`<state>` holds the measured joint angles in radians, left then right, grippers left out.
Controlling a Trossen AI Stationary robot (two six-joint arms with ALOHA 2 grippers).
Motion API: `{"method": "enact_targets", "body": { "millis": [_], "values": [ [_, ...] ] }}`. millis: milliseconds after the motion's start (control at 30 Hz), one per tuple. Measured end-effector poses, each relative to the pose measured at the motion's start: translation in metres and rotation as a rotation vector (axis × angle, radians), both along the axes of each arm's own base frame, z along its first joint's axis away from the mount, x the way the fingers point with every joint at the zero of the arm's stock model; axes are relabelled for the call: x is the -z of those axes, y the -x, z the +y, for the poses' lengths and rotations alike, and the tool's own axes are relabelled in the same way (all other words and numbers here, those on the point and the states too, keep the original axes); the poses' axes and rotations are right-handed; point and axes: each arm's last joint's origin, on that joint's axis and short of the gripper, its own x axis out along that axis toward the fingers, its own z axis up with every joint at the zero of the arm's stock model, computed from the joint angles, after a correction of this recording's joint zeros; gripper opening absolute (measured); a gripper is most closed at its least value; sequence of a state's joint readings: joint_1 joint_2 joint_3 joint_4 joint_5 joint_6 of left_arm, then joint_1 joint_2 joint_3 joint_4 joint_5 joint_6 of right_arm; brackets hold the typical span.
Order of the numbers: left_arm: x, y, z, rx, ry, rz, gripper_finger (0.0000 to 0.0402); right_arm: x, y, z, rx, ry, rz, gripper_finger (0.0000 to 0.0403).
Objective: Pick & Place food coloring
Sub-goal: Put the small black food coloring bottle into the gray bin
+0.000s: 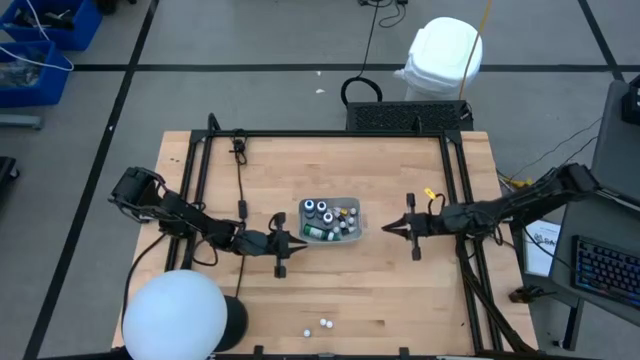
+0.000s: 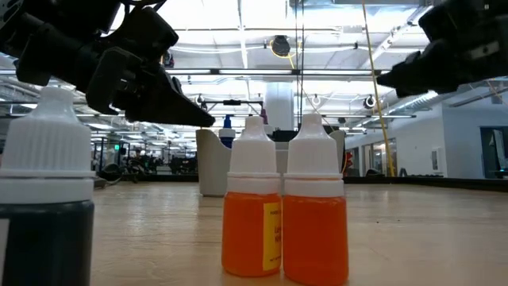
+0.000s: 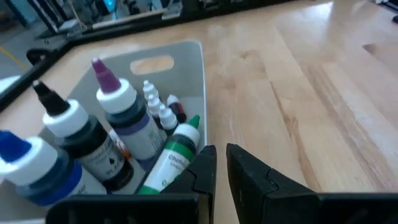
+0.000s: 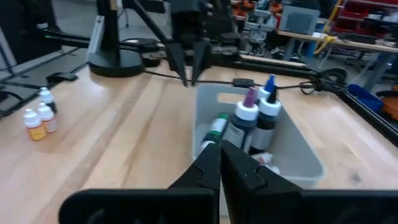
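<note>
Beside tray [image 1: 352,209] | right gripper [image 1: 389,229] fingers clenched, empty | left gripper [image 1: 300,243] fingers nearly closed, empty

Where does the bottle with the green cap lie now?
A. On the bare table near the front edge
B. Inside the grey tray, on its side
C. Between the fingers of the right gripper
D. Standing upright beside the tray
B: the green-capped bottle lies tilted on its side inside the grey tray, next to upright bottles; neither gripper holds it.
</note>
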<state>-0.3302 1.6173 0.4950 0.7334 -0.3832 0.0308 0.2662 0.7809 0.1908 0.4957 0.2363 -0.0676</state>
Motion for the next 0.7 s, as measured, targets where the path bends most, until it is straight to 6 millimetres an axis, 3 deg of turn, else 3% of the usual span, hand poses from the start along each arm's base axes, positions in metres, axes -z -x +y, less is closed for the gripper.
{"method": "enact_targets", "body": {
  "millis": [167, 467, 700],
  "values": [
    [-0.003, -0.001, -0.001, 0.033, -0.017, -0.025, 0.0047, 0.005, 0.009, -0.009, 0.044, -0.010, -0.028, 0.0001],
    [-0.003, -0.001, -0.003, 0.120, -0.020, -0.020, 0.0047, -0.005, 0.026, -0.015, 0.014, -0.033, -0.093, 0.0000],
    [-0.009, -0.001, -0.021, 0.234, -0.079, -0.033, 0.0047, 0.003, 0.033, -0.016, -0.011, -0.040, -0.120, 0.0000]
  ]
}}
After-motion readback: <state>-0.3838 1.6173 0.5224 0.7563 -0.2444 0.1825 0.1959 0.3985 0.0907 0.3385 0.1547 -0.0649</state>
